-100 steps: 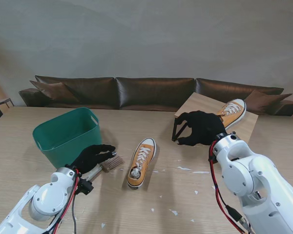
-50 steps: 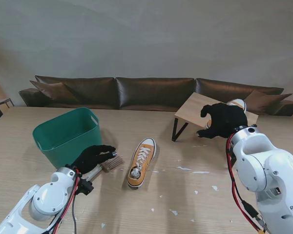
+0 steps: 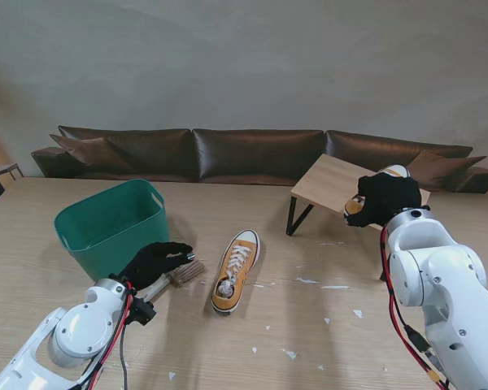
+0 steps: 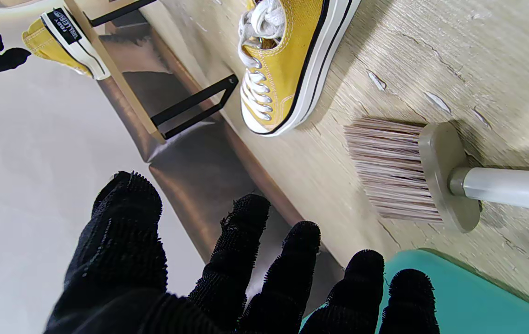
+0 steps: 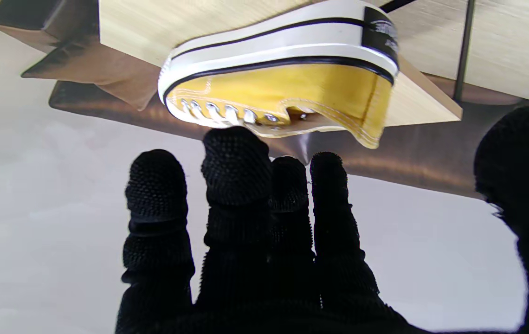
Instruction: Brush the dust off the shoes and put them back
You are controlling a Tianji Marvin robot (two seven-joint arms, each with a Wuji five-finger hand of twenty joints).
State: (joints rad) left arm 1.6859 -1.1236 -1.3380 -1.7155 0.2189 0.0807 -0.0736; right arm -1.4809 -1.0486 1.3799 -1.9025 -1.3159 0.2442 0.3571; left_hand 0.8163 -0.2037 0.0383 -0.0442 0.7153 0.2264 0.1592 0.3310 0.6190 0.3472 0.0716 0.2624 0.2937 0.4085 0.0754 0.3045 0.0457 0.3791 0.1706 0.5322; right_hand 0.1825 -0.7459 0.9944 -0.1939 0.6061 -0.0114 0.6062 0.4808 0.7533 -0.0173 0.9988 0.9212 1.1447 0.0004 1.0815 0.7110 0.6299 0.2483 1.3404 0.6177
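One yellow sneaker (image 3: 236, 270) with white laces lies on the table in the middle, toe pointing away from me; it also shows in the left wrist view as the sneaker (image 4: 283, 69). The second yellow sneaker (image 5: 283, 88) rests on the small wooden stand (image 3: 329, 180) at the right; its toe (image 3: 393, 171) and heel show past my right hand (image 3: 384, 199). That hand hovers open over the shoe's middle, fingers (image 5: 236, 167) spread, not closed on it. My left hand (image 3: 152, 260) is open above the brush (image 4: 413, 176), which lies on the table beside the basket.
A green plastic basket (image 3: 110, 223) stands at the left, just beyond my left hand. White scraps (image 3: 307, 280) are scattered over the table between me and the sneaker. A dark brown sofa (image 3: 252, 154) runs along the far edge of the table.
My right hand has moved right and away from me, from the stand's left leg to over the sneaker on the stand. The left hand, brush and middle sneaker have not moved.
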